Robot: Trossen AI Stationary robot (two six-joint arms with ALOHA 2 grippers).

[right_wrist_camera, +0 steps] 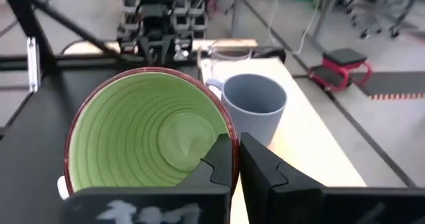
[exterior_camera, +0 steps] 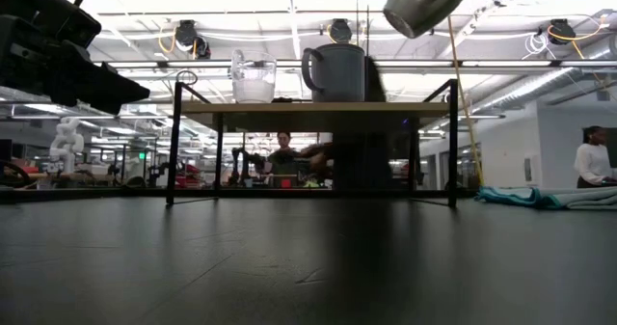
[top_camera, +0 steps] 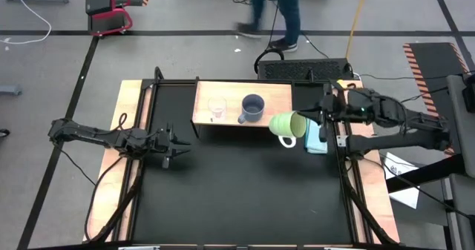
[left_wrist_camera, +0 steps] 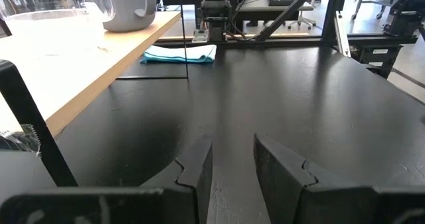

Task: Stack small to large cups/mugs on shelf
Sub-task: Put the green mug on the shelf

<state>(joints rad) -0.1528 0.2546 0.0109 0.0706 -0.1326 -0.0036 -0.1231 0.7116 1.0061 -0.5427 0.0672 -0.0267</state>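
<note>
One lime-green mug [top_camera: 286, 125], pinched at its rim in the right tool [right_wrist_camera: 234, 159], hangs tilted; the shelf [top_camera: 280, 96] lies at its 10 o'clock, beside the grey-blue mug [top_camera: 253, 107].

Dark jointed arms, black cabling

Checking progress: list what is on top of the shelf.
On the shelf stand the clear glass cup and the grey-blue mug. The green mug hangs tilted in the right tool, beside the shelf's end, not on it.
</note>
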